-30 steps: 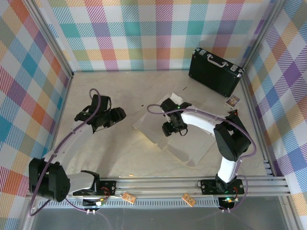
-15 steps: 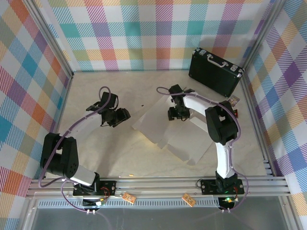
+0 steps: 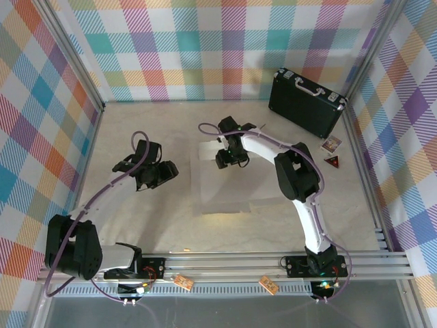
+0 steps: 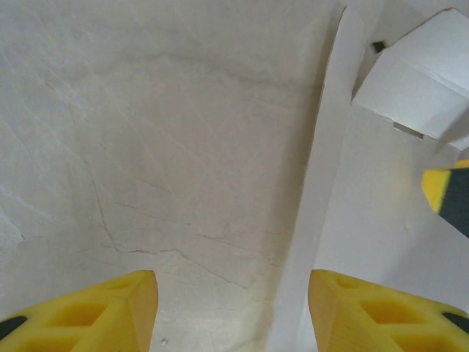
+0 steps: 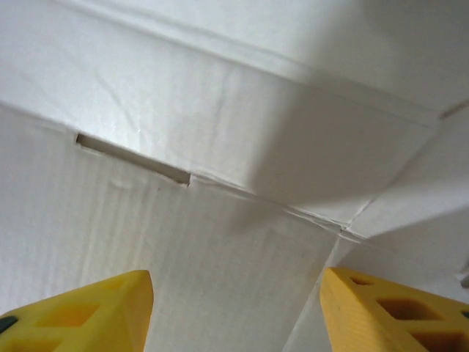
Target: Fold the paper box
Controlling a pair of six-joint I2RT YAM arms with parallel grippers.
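Paper box [image 3: 232, 191]: white die-cut cardboard, mostly flat.
Left gripper [image 4: 233, 297]: jaws apart, empty, beside your box's edge.
Right gripper [image 5: 234, 297]: jaws apart, empty, poised to fold.

Pale marbled table [image 3: 136, 225]; white paper box [image 3: 229, 191] lying flat near centre; black briefcase [image 3: 304, 102] at far right corner; 2 small cards [image 3: 331, 145] by right edge.

White side up at centre frame, the paper box [image 3: 229, 188] shows against a cream, faintly veined desk [image 3: 157, 219]. Pastel plaid walls [image 3: 205, 48] of teal, orange, purple and yellow run across the top, with a black, silver-handled briefcase [image 3: 304, 102] at upper right. The left claw [image 4: 231, 312] and right claw [image 5: 234, 312] are bright yellow.
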